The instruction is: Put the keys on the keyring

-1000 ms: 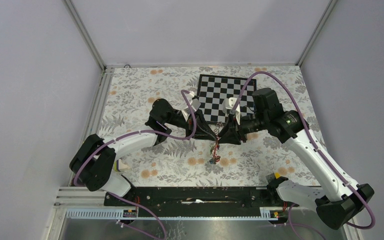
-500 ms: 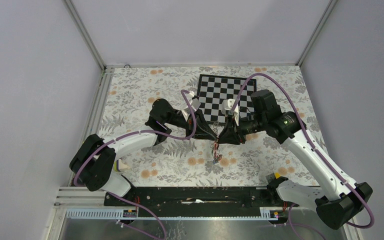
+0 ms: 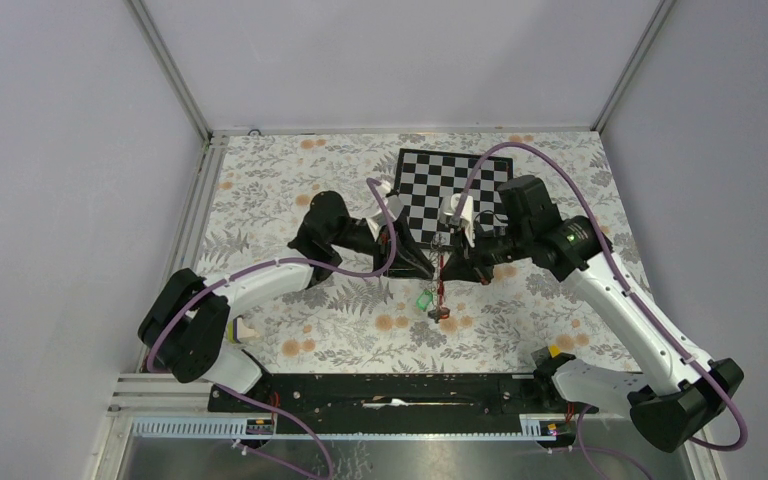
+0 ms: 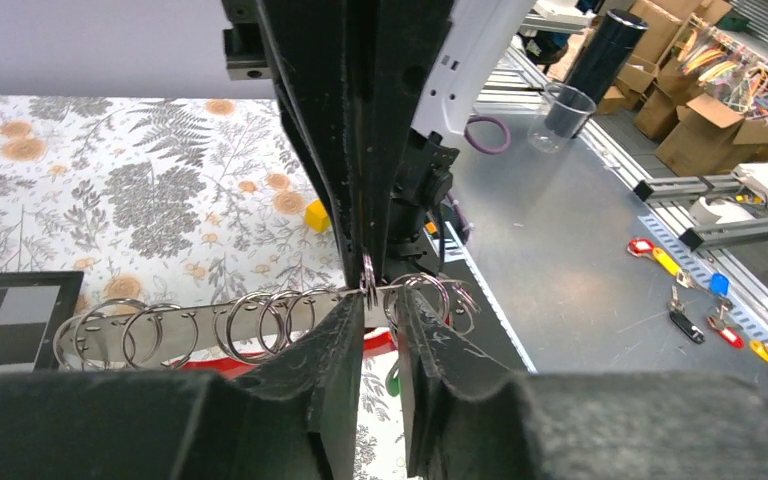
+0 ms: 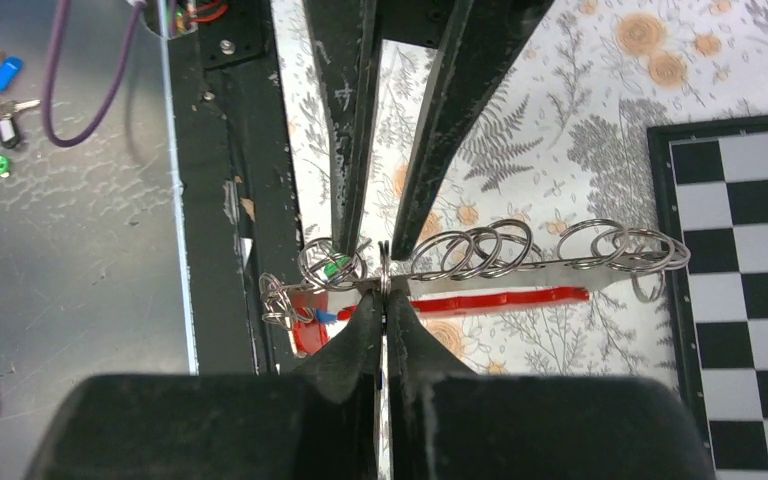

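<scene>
a: what's on the floral table (image 3: pixel 290 200)?
b: one checkerboard (image 3: pixel 430 185). two arms (image 3: pixel 260 283) meet above its near edge, grey walls (image 3: pixel 60 150) around.
a: pincers?
b: right pincer (image 5: pixel 383 300) pressed together on one keyring (image 5: pixel 384 268). left pincer (image 4: pixel 380 305) slightly apart, and i cannot tell whether it grips. one silver strip (image 5: pixel 500 300) carries overlapping rings (image 5: pixel 470 250), uncountable.
a: keys?
b: several show, including green key (image 3: pixel 423 298) beside the strip, blue key (image 5: pixel 326 316) mostly hidden.

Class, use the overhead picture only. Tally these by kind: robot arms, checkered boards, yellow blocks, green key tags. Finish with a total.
Robot arms: 2
Checkered board: 1
Yellow block: 1
Green key tag: 1
Total: 5
</scene>
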`<state>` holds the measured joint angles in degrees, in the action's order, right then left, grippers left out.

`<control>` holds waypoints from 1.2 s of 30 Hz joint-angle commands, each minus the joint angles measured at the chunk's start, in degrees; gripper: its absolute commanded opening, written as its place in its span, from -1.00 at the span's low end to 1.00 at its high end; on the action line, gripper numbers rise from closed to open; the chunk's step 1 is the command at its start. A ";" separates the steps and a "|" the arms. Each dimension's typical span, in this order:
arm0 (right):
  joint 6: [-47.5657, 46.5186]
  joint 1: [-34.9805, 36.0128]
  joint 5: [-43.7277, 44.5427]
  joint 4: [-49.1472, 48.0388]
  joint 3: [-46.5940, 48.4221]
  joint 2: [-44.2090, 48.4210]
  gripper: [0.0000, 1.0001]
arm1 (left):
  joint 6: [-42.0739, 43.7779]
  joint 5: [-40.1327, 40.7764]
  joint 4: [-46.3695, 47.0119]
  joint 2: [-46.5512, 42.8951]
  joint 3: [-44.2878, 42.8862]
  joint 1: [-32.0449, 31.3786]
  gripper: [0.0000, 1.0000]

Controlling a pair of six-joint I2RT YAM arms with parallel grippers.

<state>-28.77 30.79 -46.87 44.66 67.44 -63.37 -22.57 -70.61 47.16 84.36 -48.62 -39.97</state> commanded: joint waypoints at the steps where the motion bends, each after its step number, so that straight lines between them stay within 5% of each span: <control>1: -1.54 2.52 8.26 5.99 6.34 -3.33 -1.00 | 10.29 2.85 -14.36 -2.04 -6.07 0.41 -0.49; 5: -1.56 4.00 11.65 9.99 9.61 -6.27 -1.00 | 16.63 5.79 -24.89 -1.61 -9.68 -0.13 -0.38; 18: -0.93 5.02 12.89 11.37 12.26 -9.28 -1.00 | 17.69 6.12 -24.66 -0.88 -8.26 -1.42 -0.44; 36: 0.04 5.01 12.92 8.88 10.47 -8.02 -1.00 | 18.27 4.29 -24.43 -1.48 -7.02 -1.44 -1.00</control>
<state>-29.54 35.27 -33.58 55.48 77.01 -72.86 -5.32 -64.71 20.99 84.36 -55.75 -41.30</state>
